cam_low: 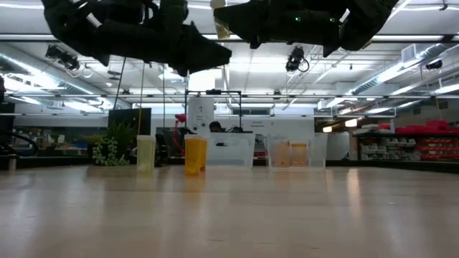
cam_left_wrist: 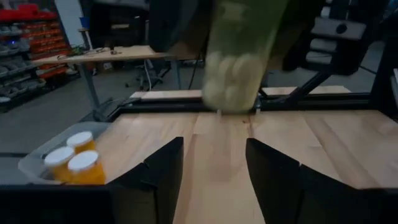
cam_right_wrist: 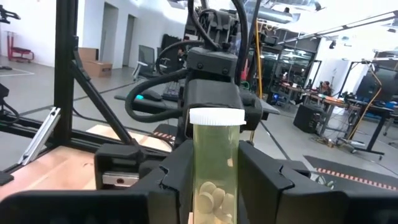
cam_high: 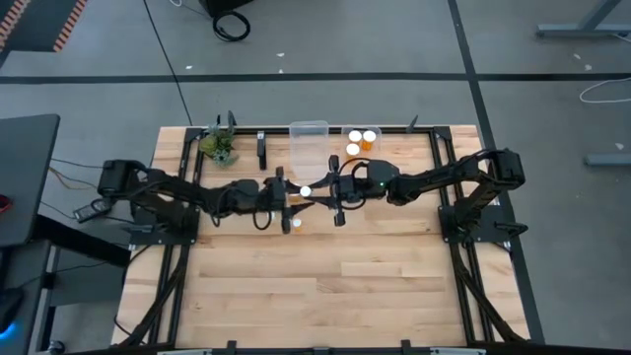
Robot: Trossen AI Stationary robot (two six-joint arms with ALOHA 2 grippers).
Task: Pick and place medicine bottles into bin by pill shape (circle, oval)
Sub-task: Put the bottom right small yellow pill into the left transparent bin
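Starting at the left, my left gripper (cam_left_wrist: 214, 155) hangs over the middle of the table (cam_high: 325, 286) with its fingers partly open and nothing between them. Facing it is the held bottle (cam_right_wrist: 216, 186), raised clear of the tabletop, white cap up, pale pills inside. My right gripper (cam_right_wrist: 215, 152) is clamped on its sides. The bottle is therefore in the air between the two arms and not yet in a bin. Further right, at the far edge, the clear bin (cam_high: 308, 148) appears to hold nothing, and just beside it the second bin (cam_left_wrist: 37, 152) holds three orange bottles (cam_high: 355, 136). I judge the work partly done: three bottles are placed, one is in hand, and at least two remain on the wood. The low view shows those two standing, a pale bottle (cam_low: 145, 153) and an orange bottle (cam_low: 195, 156), whereas the high view gives only one white cap on the table near my left gripper, the arms likely hiding the other. Only the right wrist view shows the grip and the pills closely, though I cannot settle their shape from it. The left wrist view shows the left fingers apart. The high and low views show how the two bins lie side by side.
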